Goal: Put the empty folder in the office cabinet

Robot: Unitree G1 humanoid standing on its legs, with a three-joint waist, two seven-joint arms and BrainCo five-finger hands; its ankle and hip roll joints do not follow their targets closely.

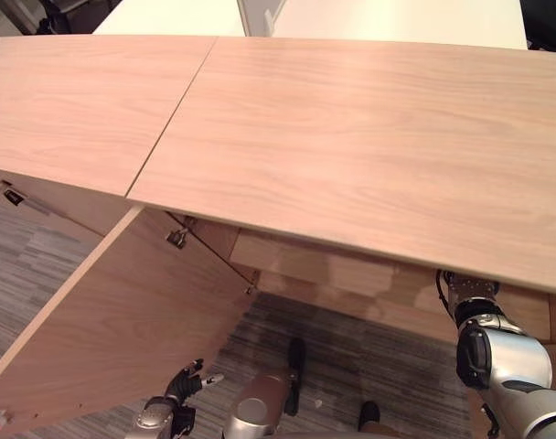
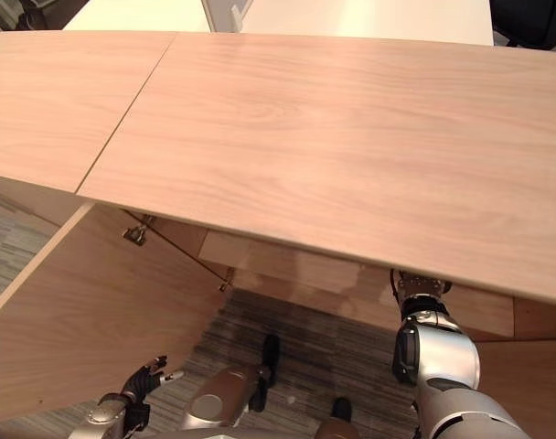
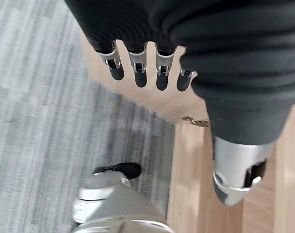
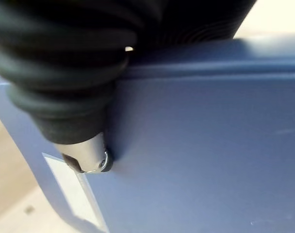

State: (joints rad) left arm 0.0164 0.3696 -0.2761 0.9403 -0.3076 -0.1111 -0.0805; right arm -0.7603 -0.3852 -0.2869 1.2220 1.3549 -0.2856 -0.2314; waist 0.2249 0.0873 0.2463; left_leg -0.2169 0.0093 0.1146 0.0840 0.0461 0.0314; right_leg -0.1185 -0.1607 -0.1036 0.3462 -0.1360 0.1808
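A blue folder (image 4: 210,145) with a white label (image 4: 70,194) on its spine shows up close in the right wrist view. My right hand (image 4: 91,155) presses its thumb on the folder's face, and the folder's edge runs under the palm. That arm (image 1: 484,347) reaches in under the wooden top (image 1: 351,137) of the office cabinet, which hides hand and folder from the eye views. The cabinet's left door (image 1: 122,320) is swung open towards me. My left hand (image 1: 182,389) hangs low beside that door, fingers (image 3: 140,68) straight and holding nothing.
The cabinet top is one long wooden surface with a seam (image 1: 173,110) towards its left. A metal hinge (image 1: 176,239) sits at the door's upper corner. Grey striped carpet (image 1: 22,265) covers the floor. White tables (image 1: 397,18) stand behind the cabinet.
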